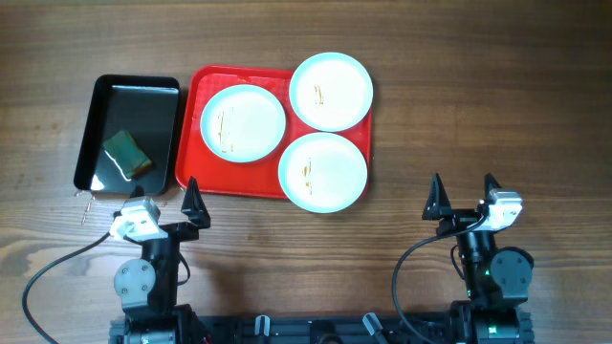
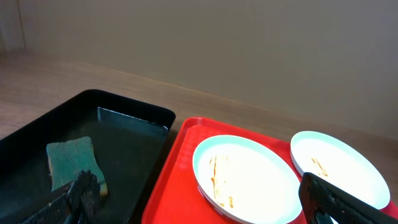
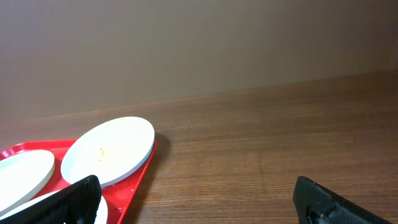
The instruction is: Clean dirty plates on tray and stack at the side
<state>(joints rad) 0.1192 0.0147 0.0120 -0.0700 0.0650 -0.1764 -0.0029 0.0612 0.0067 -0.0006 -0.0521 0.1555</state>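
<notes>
step in hand: by my reading, nothing is begun yet. all three plates lie streaked on the tray and there is no stack at the side.
tray: the red tray [image 1: 203, 174] sits at upper centre of the overhead frame, on the wooden table [image 1: 497, 115].
plates: the left plate [image 1: 243, 122] lies wholly inside the tray. the upper plate [image 1: 331, 91] sits at the tray's upper right corner and reaches past the rim. the lower plate [image 1: 323, 171] sits at the lower right and hangs over the rim. each has thin brownish streaks near its centre. they lie close together; i cannot tell whether they touch.
cleaning tool: a green sponge [image 1: 127, 154] lies in the black tray [image 1: 143, 103], just beside the red tray's left edge.
left pincer [image 1: 164, 196]: at lower left of the frame, just below the black tray. its fingers are spread wide with nothing between them.
right pincer [image 1: 463, 186]: at lower right, over bare table and apart from the lower plate. it is also spread wide and empty.
next move: likely the left pincer reaches for the sponge. it would have to drop inside the black tray clear of the rim and close across the sponge's narrow sides.
</notes>
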